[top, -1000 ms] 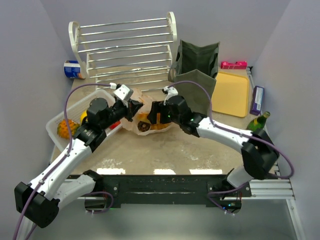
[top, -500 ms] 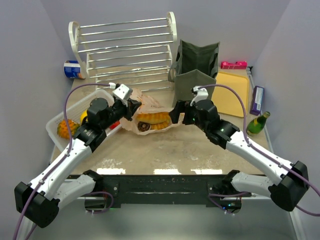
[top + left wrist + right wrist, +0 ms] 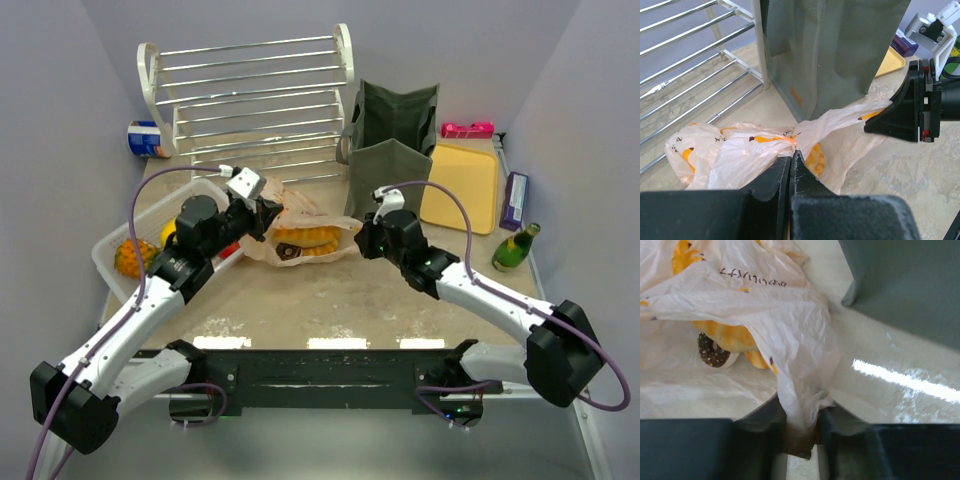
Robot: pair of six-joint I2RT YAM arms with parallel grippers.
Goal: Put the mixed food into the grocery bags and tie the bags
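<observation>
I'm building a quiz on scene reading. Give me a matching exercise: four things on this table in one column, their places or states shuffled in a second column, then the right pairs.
Things:
1. plastic bag
2. green bottle
3. blue can
4. olive tote

Places or states:
A. far left corner, beside the wire rack
B. upright between the wire rack and the yellow tray
C. pinched by the left gripper and the right gripper
D. standing near the right edge of the table

Pairs: 1-C, 2-D, 3-A, 4-B

Two bags: one green tote [image 3: 400, 110] and one peach bag [image 3: 300, 212]. One green bottle [image 3: 515, 248], one yellow tray [image 3: 462, 188], one wire rack [image 3: 250, 100].
</observation>
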